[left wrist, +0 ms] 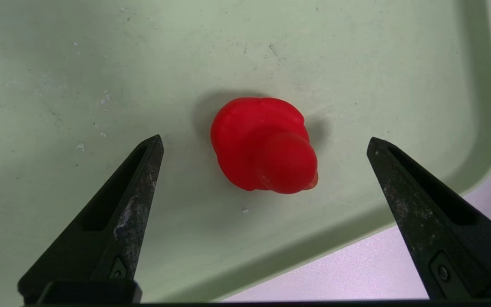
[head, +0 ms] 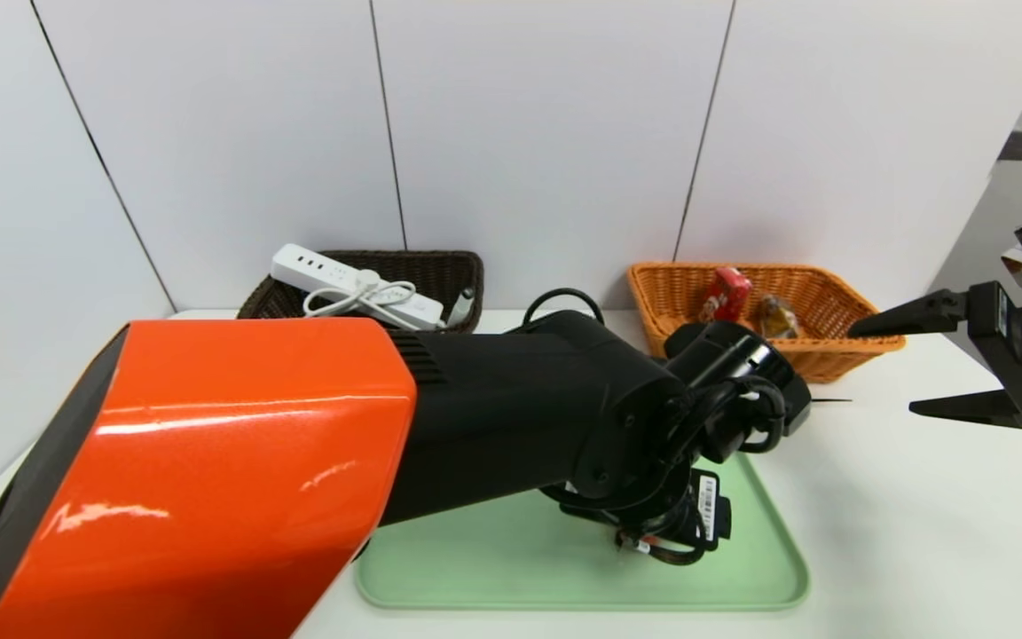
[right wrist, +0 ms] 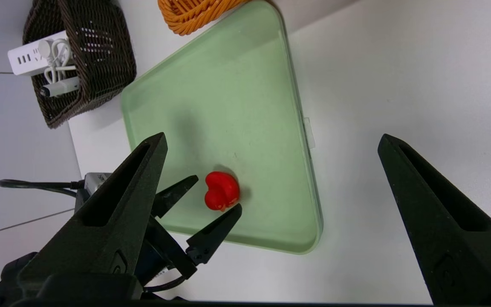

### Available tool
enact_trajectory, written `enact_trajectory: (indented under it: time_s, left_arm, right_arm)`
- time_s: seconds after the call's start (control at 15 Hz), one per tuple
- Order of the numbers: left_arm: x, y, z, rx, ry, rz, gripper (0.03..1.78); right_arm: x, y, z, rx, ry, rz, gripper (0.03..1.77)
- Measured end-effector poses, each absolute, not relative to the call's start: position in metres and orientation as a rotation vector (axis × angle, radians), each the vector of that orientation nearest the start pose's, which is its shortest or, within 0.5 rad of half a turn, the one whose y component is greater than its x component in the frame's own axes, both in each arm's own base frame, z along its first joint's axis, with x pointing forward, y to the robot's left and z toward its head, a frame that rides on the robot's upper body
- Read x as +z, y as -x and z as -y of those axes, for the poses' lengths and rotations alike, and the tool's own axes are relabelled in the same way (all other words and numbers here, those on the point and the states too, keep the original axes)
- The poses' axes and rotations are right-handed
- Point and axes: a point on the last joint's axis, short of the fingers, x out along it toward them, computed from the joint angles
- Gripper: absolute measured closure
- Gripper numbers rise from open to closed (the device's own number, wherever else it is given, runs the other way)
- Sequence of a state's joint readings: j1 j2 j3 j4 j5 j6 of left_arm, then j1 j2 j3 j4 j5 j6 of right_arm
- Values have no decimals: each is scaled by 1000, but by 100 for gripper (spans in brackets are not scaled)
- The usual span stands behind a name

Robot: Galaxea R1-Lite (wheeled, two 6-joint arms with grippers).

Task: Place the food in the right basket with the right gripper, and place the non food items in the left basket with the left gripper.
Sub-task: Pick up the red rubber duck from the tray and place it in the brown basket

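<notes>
Red rubber duck [left wrist: 267, 147], one, on green tray [left wrist: 245, 238].
Left gripper [left wrist: 265, 140]: above it, fingers spread either side, untouching; right gripper [head: 884, 368]: far right, spread.

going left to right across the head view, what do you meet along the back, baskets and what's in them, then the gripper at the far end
Dark brown basket, with the power strip and then the white marker in it → orange basket, with the red carton and then the clear packet in it → right gripper
</notes>
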State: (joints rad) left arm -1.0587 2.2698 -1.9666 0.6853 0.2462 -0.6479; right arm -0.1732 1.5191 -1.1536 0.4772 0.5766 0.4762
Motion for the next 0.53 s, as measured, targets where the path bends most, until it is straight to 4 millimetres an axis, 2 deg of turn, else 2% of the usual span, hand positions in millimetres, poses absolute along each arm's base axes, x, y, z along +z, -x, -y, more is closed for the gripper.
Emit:
enact_trajectory:
  time_s: [0.53]
  left_arm:
    - [157, -218, 384, -447, -128, -948, 12]
  right_arm:
    - [234, -239, 29, 187, -755, -875, 9]
